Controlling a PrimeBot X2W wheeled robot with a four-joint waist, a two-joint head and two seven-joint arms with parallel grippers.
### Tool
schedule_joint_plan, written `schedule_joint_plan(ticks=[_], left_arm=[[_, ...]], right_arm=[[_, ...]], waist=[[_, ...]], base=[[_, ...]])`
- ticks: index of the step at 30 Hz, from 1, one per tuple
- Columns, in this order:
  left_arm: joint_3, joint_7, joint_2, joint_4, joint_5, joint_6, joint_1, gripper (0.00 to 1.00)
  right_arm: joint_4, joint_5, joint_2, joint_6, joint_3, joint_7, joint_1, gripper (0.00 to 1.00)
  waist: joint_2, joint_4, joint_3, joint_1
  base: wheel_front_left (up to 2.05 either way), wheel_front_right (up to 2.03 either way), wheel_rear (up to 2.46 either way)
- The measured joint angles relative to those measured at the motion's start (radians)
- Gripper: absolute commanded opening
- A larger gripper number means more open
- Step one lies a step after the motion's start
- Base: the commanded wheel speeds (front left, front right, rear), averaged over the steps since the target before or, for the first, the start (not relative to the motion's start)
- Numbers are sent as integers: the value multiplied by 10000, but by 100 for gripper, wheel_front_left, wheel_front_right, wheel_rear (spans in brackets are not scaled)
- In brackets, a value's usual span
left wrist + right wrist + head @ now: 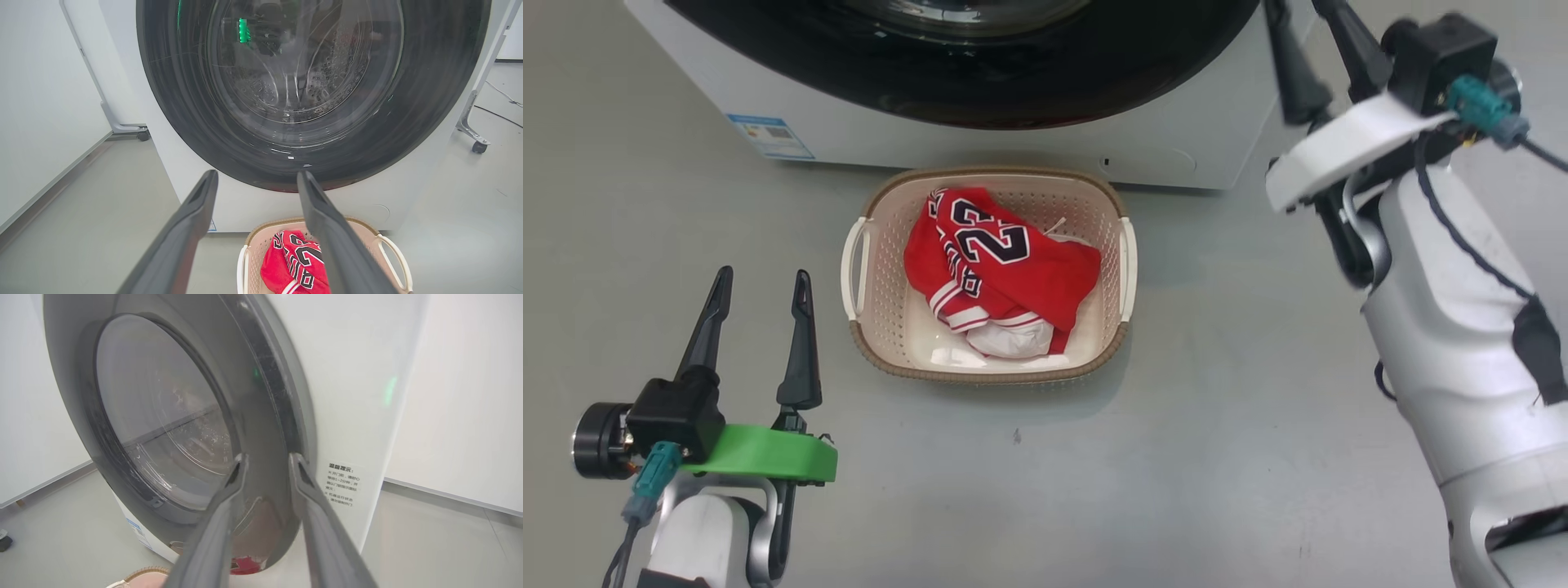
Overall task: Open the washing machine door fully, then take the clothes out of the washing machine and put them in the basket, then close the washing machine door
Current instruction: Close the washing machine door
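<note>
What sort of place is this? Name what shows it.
Likely a test room staged as a laundry corner: a white washing machine on bare grey floor, a basket of red clothes before it, and white panels on castor legs beside it.

Number 23 on red jersey [1001,253]; washer sticker [344,484] perhaps 温馨提示.

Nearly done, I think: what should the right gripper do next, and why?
Probably draw the right gripper straight back from the glossy black-rimmed round door: that door looks flush against the big white washing machine, the red clothes lie in the cream perforated basket, and its fingers are parted, holding nothing.
</note>
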Motion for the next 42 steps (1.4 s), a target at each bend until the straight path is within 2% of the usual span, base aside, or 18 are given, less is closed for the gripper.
schedule_joint_plan(ticks=[19, 42], left_arm=[[311, 2, 111, 378, 94, 8, 586, 100], [232, 2, 98, 729, 100, 58, 1767, 100]], right_arm=[[-1444, 265, 332, -109, -571, 0, 3515, 100], [-2238, 259, 437, -286, -627, 2, 6223, 100]], waist=[[0, -1082, -1115, 0], [0, -1722, -2460, -1]], base=[[0, 0, 0], [0, 0, 0]])
